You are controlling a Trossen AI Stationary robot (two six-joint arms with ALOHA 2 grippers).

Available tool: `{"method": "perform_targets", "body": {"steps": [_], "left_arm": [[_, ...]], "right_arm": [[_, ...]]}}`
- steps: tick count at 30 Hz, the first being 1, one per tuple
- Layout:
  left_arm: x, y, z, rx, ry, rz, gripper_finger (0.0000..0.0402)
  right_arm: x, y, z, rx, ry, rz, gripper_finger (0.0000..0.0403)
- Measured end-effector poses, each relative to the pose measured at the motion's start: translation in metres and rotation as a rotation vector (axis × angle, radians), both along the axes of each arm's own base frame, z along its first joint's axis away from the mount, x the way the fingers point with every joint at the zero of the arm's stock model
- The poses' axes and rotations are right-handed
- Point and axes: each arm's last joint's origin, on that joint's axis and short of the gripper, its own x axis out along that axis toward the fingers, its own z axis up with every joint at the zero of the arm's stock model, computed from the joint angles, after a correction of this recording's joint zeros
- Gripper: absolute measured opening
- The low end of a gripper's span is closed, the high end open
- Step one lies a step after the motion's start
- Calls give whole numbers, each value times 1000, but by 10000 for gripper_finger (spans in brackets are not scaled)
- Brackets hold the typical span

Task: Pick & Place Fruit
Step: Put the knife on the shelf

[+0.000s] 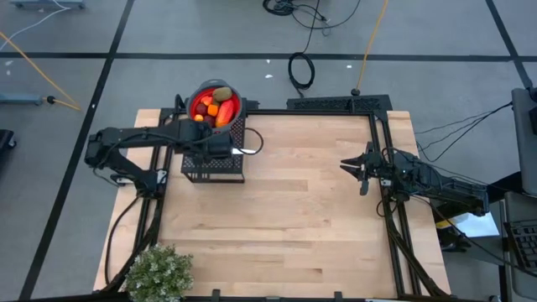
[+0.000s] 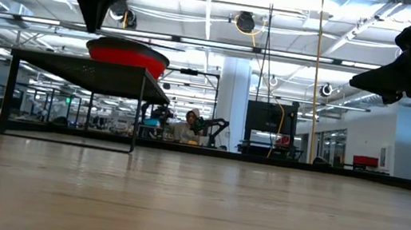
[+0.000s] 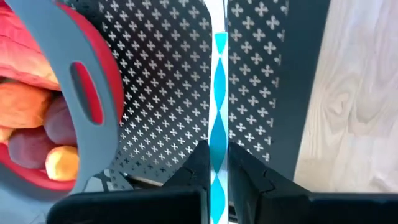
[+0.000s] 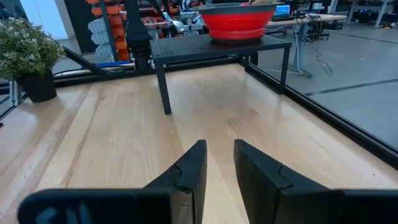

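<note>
The fruit (image 1: 214,105) lies piled in a red bowl with a grey rim (image 1: 237,104), orange, dark red and brown-green pieces together; the left wrist view shows fruit (image 3: 31,112) inside the bowl too. The bowl (image 2: 127,56) stands on a black perforated stand (image 1: 214,164). My left gripper (image 1: 220,148) hangs over the stand beside the bowl, pointing steeply down, shut on a slim silver-and-teal knife (image 3: 218,74). My right gripper (image 1: 352,166) waits at the table's right side, level, mostly shut, nothing between its fingers (image 4: 189,171). My left gripper pinches the slim knife (image 3: 218,152) between its two fingers, one on each flat side. The fingers come from above, slanting steeply down, and the knife runs on straight out from them over the stand's perforated top (image 3: 161,81). Which end they hold is hidden.
A bushy green plant (image 1: 159,273) in a dark pot stands at the table's near left corner. A black frame (image 1: 336,104) runs along the table's far and right edges. Bare wooden tabletop (image 1: 294,218) spreads between the stand and my right arm.
</note>
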Motion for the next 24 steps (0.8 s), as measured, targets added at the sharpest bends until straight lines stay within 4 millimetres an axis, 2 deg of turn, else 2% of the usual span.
{"method": "perform_targets", "body": {"steps": [4,11,17,24], "left_arm": [[-7,3,2,-2,-13,6,26],[-32,3,-1,9,-48,28,26],[-40,2,-13,25,-44,12,26],[-39,5,-28,55,-24,1,26]], "right_arm": [[0,0,0,0,0,0,73],[0,0,0,0,-1,0,73],[0,0,0,0,-1,0,73],[0,0,0,0,-1,0,73]]}}
